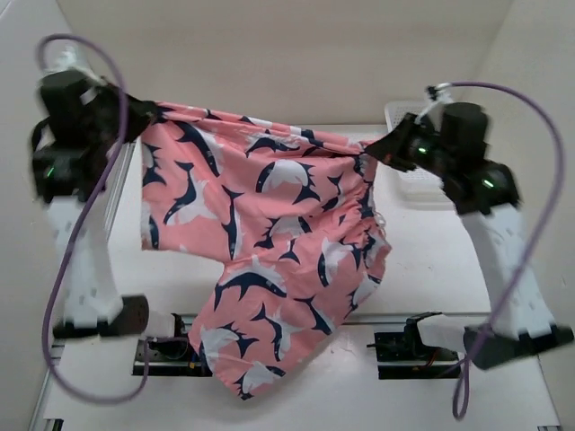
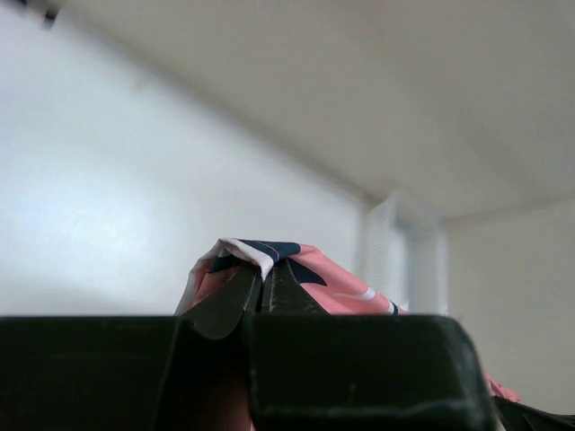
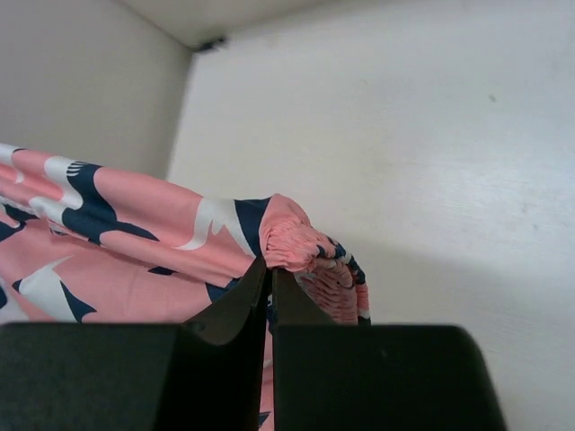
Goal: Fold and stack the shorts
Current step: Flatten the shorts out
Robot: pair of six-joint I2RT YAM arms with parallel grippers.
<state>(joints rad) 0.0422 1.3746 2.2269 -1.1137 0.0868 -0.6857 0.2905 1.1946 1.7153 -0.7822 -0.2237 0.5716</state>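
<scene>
- The white table fills my overhead view, boxed in by pale panels, with both arm bases bolted at its near edge
- The shorts, salmon-pink and covered in navy and white whale shapes, hang in the air over the middle of the table, stretched along an outer side edge between the two grippers. One leg drapes on the left, and the other sags lower toward the near edge, its hem in front of the rail between the bases. I cannot tell from here whether that hem touches the surface
- The left arm stands at the left edge and the right arm at the right, each with a looping purple cable
- A white mesh basket sits at the far right of the table, partly hidden behind the right arm's wrist
- The left gripper is raised high at the corner of a leg hem. On its wrist camera, the fingers are pressed together on a folded peak of fabric
- The right gripper holds a waistband corner, a little lower. Its wrist camera shows its fingers pinching the gathered elastic waistband, with the cloth falling away to the left of that view
</scene>
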